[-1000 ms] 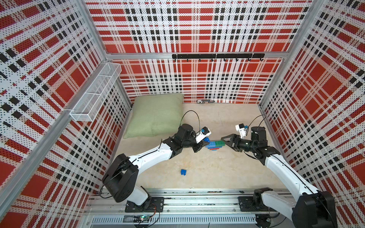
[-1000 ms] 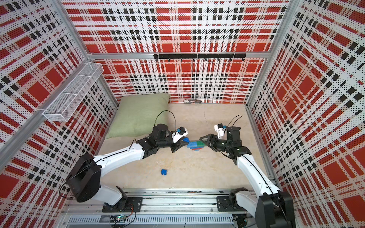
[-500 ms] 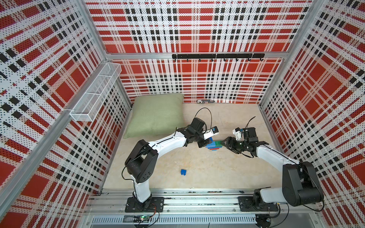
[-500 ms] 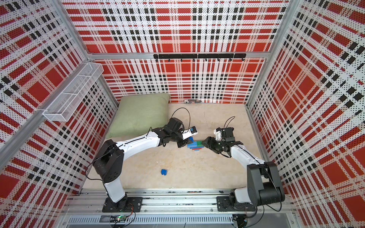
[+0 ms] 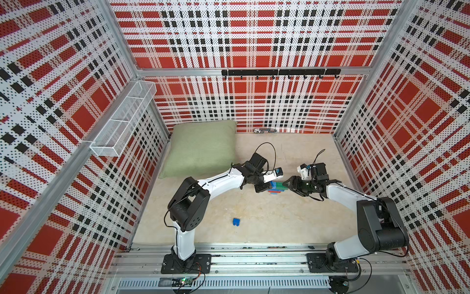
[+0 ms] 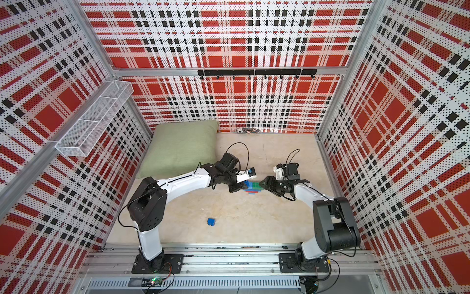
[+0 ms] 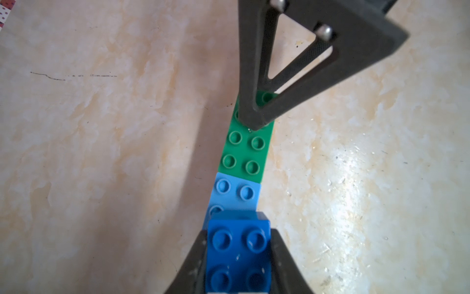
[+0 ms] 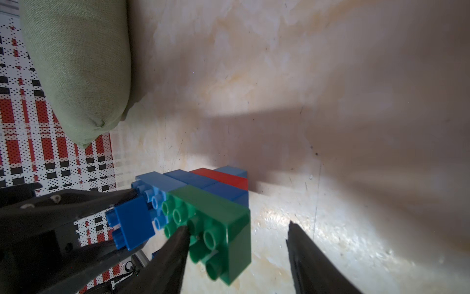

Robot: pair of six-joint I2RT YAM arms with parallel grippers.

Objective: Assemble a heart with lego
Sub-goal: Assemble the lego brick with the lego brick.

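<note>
- While L gripper (image 7: 237, 244) fingers (image 7: 195, 262) clamp tight on both flanks of dark blue brick (image 7: 239, 252), that brick overlaps light blue brick (image 7: 235, 194) of heart (image 5: 277, 187). Prob. being pressed onto its studs; seated or not, can't tell.
- R gripper (image 8: 236, 236) jaws stand apart, nothing held. One fingertip (image 8: 178, 244) bears on green brick (image 8: 216, 208) studs, other hangs beside it over table (image 5: 254, 216). Likely a brace so heart doesn't slide under L's push.
- Heart lies on table between both grippers, touched from each end.
- Bricks: hard glossy plastic, blocky, round hollow studs; stepped layers of green, blues, red.
- Table: beige, mottled, slight sheen, scuffed.
- Spare blue brick (image 5: 236, 222) well apart, toward rail side. Soft woven green pillow (image 5: 201, 147) at back, not involved.
</note>
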